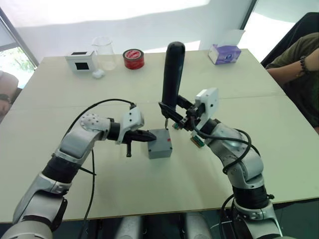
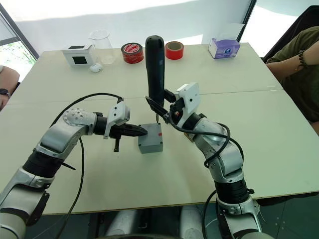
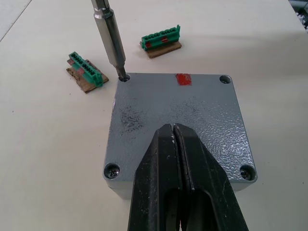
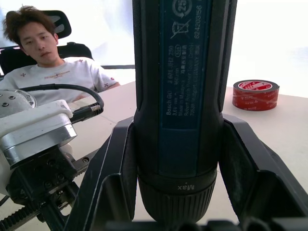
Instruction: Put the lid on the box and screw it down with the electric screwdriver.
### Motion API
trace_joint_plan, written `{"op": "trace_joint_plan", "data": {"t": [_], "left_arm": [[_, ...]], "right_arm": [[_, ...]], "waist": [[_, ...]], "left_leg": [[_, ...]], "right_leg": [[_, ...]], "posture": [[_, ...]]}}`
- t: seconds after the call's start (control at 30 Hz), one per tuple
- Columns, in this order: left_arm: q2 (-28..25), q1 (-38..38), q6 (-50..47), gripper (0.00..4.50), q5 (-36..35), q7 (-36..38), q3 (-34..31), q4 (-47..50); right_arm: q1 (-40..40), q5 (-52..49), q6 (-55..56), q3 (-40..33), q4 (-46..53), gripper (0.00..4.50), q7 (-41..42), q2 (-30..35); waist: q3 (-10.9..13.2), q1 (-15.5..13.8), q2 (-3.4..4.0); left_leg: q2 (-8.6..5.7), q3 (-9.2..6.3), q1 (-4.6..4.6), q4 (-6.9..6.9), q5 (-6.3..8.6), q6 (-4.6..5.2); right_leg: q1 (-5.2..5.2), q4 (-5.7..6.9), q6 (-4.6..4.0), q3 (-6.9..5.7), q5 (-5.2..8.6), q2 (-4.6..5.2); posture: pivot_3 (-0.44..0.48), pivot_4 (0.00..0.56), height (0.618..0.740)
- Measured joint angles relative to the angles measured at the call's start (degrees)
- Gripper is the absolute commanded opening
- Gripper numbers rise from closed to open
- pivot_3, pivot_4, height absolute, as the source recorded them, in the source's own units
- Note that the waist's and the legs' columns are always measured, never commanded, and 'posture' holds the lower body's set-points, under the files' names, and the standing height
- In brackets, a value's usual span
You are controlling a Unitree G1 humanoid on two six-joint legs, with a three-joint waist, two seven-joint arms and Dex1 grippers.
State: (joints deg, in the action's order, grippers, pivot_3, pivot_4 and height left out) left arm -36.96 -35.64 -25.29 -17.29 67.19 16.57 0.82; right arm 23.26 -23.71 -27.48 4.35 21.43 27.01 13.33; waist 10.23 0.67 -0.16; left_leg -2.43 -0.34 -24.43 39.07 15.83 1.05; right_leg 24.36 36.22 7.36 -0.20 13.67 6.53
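Two tools: left (image 3: 175,144) closed on lid (image 3: 192,110), right (image 1: 175,115) clamping upright electric screwdriver (image 1: 172,74).

electric screwdriver (image 4: 183,96): "Bosch GO" down the barrel, "Max" on the collar | red tape roll (image 4: 255,95): print unreadable

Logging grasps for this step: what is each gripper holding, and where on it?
Right gripper clamps the electric screwdriver around its lower body. Left gripper, shut, holds nothing, resting on the lid.
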Motion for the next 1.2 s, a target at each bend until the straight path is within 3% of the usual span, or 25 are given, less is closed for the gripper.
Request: {"op": "trace_joint_plan", "data": {"t": [0.63, 0.83, 1.2], "left_arm": [[1.15, 0.13, 0.39, 0.00, 1.09, 0.32, 0.03, -0.20], [1.13, 1.60, 0.53, 0.00, 1.26, 0.30, -0.01, 0.06], [1.13, 3.42, -0.73, 0.00, 1.61, -0.11, -0.07, 2.51]], "right_arm": [[-1.94, 2.43, 5.41, 0.64, -3.18, 1.77, -0.04, -1.04], [-3.36, 3.40, 4.93, 2.08, -2.81, 1.77, -0.80, -0.86], [-5.06, 4.48, 4.46, 2.67, -1.61, 1.77, -0.98, -0.30]], "waist": [[-0.07, 0.07, -0.01], [-0.18, 0.05, -0.04], [-0.85, -0.02, -0.17]], "left_leg": [[0.00, -0.01, 0.17, 0.00, 0.01, 0.02], [0.02, -0.02, 1.18, -0.18, 0.17, 0.25], [0.02, -0.05, 1.20, -0.20, 0.17, 0.25]], "right_leg": [[-0.15, 0.00, 0.00, 0.00, 0.00, 0.00], [-1.20, -0.19, 0.02, 0.00, 0.12, -0.01], [-1.20, -0.19, 0.01, 0.00, 0.13, 0.00]], "posture": [[0.000, 0.150, 0.740], [0.000, 0.150, 0.740], [0.000, 0.150, 0.740]]}}
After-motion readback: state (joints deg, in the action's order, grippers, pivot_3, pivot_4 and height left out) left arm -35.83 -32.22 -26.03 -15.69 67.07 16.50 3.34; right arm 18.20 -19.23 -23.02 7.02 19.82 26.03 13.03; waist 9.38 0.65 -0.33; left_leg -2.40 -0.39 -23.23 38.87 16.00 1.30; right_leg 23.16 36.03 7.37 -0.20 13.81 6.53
